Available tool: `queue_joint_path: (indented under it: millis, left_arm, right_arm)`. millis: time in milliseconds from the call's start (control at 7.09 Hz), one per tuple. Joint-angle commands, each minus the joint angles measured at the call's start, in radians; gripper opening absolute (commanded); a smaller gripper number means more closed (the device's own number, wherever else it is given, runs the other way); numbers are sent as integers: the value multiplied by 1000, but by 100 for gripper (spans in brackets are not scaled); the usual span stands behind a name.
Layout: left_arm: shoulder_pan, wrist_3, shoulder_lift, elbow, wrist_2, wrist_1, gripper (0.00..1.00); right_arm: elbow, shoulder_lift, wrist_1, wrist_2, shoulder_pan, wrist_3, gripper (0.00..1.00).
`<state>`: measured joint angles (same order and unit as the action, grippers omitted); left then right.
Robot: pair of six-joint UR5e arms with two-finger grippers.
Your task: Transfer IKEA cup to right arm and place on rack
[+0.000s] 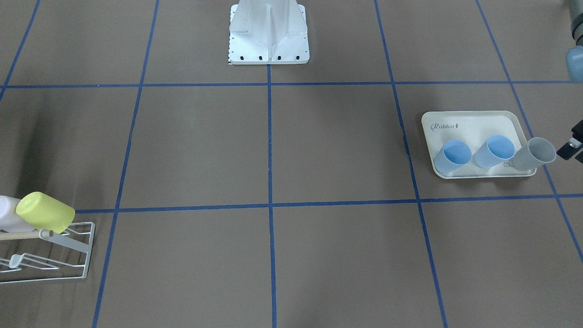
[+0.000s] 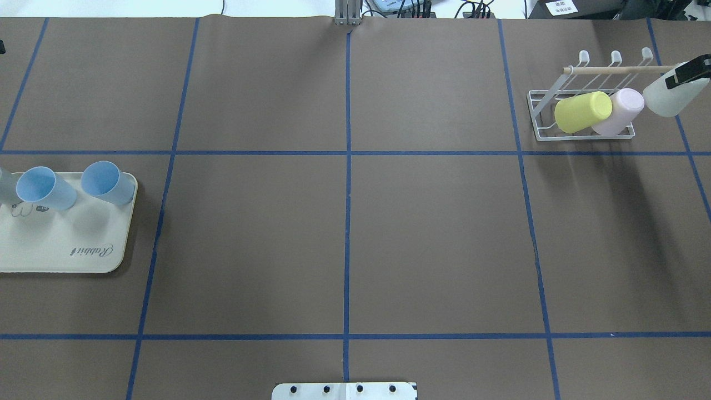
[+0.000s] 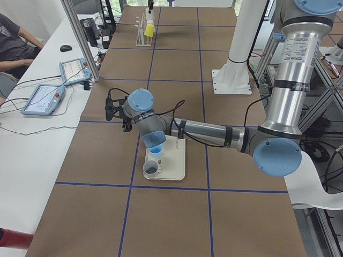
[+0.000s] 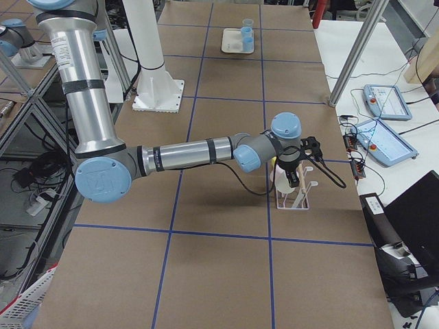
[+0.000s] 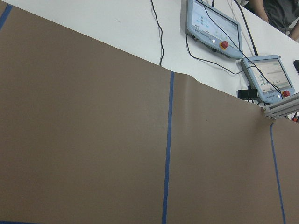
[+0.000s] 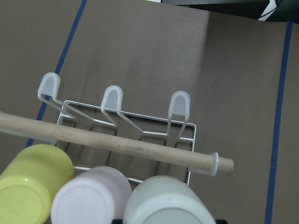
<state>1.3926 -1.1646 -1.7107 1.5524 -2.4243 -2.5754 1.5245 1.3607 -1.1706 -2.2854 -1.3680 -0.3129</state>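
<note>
At the rack's (image 2: 544,105) three-o'clock end, beside the pink cup (image 2: 619,111), your right gripper (image 2: 686,74) seemingly clamped the pale IKEA cup (image 2: 660,99), likely light, stiff, slick plastic best held across its wall, while the left gripper (image 1: 575,144) was open and empty.

Left arm (image 3: 203,131): forearm extended near-horizontal and low. Left hand (image 1: 573,146) lies at the frame edge, fingers open. Right arm (image 4: 185,154): forearm likewise outstretched and low. Right hand (image 2: 687,72) is clamped on a pale cup (image 2: 664,91).
</note>
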Motion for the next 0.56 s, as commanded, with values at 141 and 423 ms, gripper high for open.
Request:
queue_joint_path:
  millis: [141,423]
  left_arm:
    - [-3,2,17,3,2,0,100]
    - [-7,82,60,3,50,0,100]
  right_arm:
    - [-23,-12,0,23,21,0,98]
    - [-21,-14,0,20,23,0,99]
